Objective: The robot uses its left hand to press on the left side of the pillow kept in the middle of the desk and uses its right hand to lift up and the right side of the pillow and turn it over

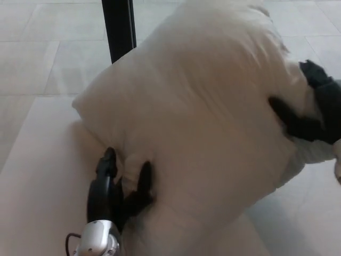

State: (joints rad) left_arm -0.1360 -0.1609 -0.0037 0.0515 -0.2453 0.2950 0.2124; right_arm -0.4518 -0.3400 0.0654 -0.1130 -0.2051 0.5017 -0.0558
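Observation:
A large white pillow (202,117) fills the middle of the head view, tilted up with its right side raised off the desk. My left hand (120,189) presses into the pillow's lower left edge, its black fingers sunk in the fabric. My right hand (306,114) grips the raised right side, one finger dug into the front face and the rest wrapped behind the edge. The pillow hides most of the desk under it.
The pale desk top (42,176) shows at the left and bottom. A black post (120,26) stands behind the pillow at the top. Light tiled floor (32,53) lies beyond the desk's edge.

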